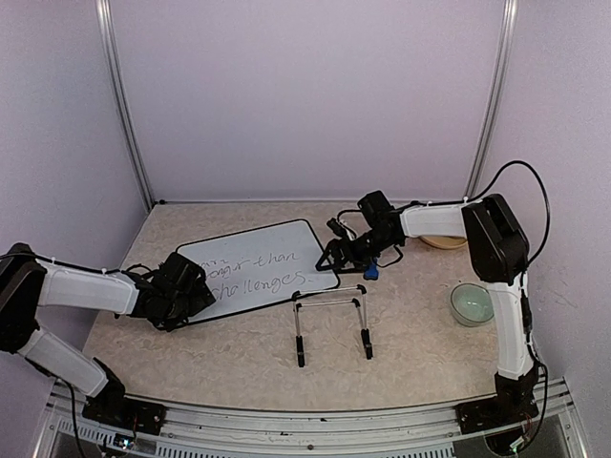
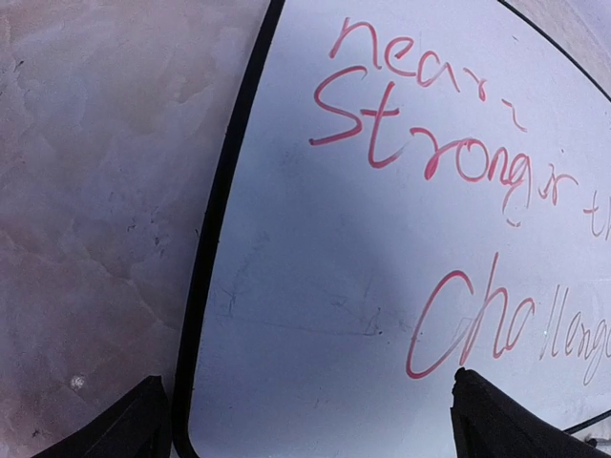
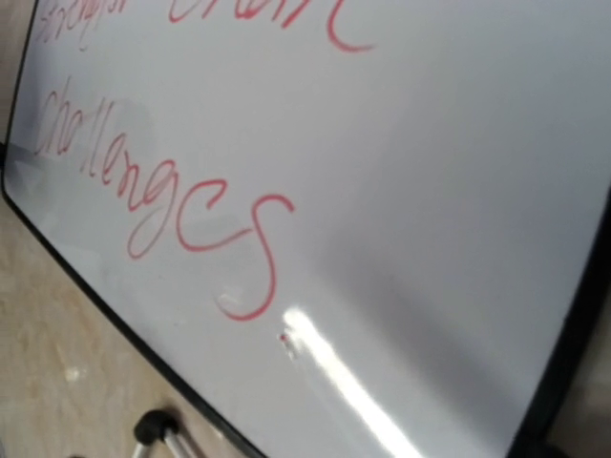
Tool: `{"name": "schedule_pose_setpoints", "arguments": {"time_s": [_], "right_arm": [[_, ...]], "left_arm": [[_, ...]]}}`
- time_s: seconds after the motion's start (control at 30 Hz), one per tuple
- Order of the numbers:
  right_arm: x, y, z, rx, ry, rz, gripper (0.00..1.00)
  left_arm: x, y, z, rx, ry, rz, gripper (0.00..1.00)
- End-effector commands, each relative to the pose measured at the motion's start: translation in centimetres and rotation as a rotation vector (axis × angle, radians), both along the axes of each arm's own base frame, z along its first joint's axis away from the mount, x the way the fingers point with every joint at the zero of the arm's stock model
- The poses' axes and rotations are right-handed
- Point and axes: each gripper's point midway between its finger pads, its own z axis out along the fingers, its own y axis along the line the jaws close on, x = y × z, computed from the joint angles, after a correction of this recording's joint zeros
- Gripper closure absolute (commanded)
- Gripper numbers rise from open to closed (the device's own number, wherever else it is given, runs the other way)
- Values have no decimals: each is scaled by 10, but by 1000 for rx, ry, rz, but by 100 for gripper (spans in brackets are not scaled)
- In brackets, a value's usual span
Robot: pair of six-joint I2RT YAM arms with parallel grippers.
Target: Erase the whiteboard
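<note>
- Top view: the board [image 1: 258,269] lies flat on the tabletop [image 1: 420,353], left of centre, with handwriting across it.
- The left end effector [image 1: 179,294] is low over the board's near-left corner.
- The right end effector [image 1: 336,256] is at the board's right edge, jaws splayed wide, with nothing visible between them.
- A blue eraser [image 1: 370,272] sits just right of that edge, under the right wrist. I cannot tell whether it touches the arm.
- The stand [image 1: 331,320] is on the near side, just off the board's near-right corner. A bowl [image 1: 472,303] sits well apart to the right.
- Left wrist view: the jaws are wide open, with a black fingertip [image 2: 119,429] in each bottom corner of the view.
- The board's rounded corner and black frame [image 2: 215,239] lie between them, and nothing is gripped.
- The red writing [image 2: 420,143] reads "Strong", with "Challeng" below it running off the edge.
- Right wrist view: the board fills nearly everything, slanting across the view, with a bright streak of glare on it.
- "Challenges" in red crosses the upper left.
- One foot of the stand shows at the bottom, on the tabletop just beside the frame.
- This arm's own fingers are out of this view.
</note>
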Motion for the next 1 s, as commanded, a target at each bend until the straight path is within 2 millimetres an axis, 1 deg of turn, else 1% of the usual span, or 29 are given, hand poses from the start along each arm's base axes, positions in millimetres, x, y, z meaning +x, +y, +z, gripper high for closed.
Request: {"name": "schedule_pose_setpoints", "arguments": {"time_s": [0.0, 0.23, 0.37, 0.53, 0.63, 0.7, 0.8, 0.9, 0.97], "right_arm": [[-30, 39, 59, 221, 1, 159, 3], [-29, 40, 63, 228, -2, 161, 3], [-23, 37, 61, 173, -30, 140, 3], [-10, 30, 71, 100, -108, 106, 3], [3, 15, 74, 46, -150, 55, 3], [12, 1, 69, 0, -165, 10, 3], [20, -19, 63, -51, -180, -41, 4], [24, -38, 55, -128, -215, -93, 4], [27, -50, 55, -174, -239, -132, 5]], "left_arm": [[7, -33, 12, -136, -45, -73, 1], [15, -39, 27, -147, -91, -96, 1], [15, -35, 29, -132, -90, -85, 1], [13, -30, 32, -133, -102, -73, 1], [15, -25, 36, -127, -111, -60, 1], [21, -16, 46, -120, -135, -41, 1], [38, 0, 65, -108, -169, -9, 1], [62, 11, 89, -80, -198, 4, 1], [78, 19, 99, -44, -201, 18, 1]]}}
